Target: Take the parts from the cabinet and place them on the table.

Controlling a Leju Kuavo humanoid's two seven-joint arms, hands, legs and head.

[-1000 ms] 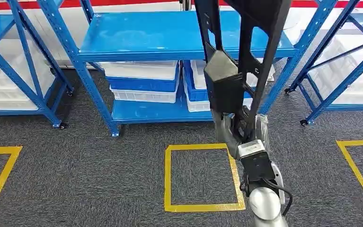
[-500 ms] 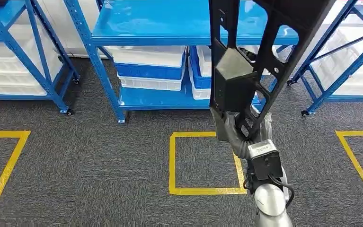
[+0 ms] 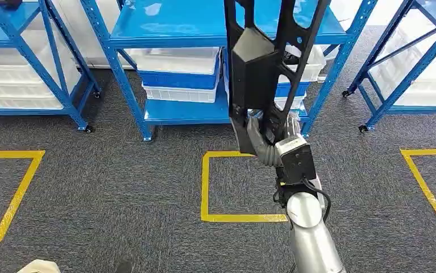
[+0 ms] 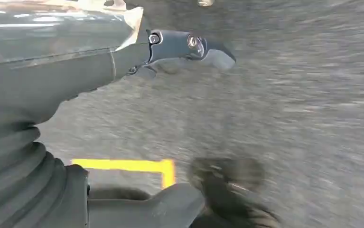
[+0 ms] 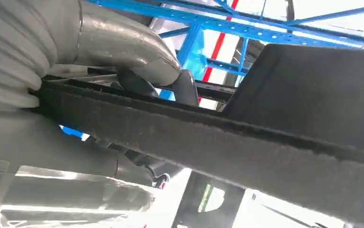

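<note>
the robot's right hand (image 3: pixel 272 142) grasps the lower end of a long black framed part (image 3: pixel 261 68), held upright before the blue shelving (image 3: pixel 204 34). the grip sits low, so the tall part could tip or swing into the shelf frame. the left hand (image 4: pixel 180 47), blurred, seems released and hangs over grey carpet (image 3: pixel 119 193).

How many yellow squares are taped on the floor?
3 in the head view. One whole square lies in the middle, partly behind the right hand. One square is cut off at the left edge, another at the right. More may lie outside the picture.
</note>
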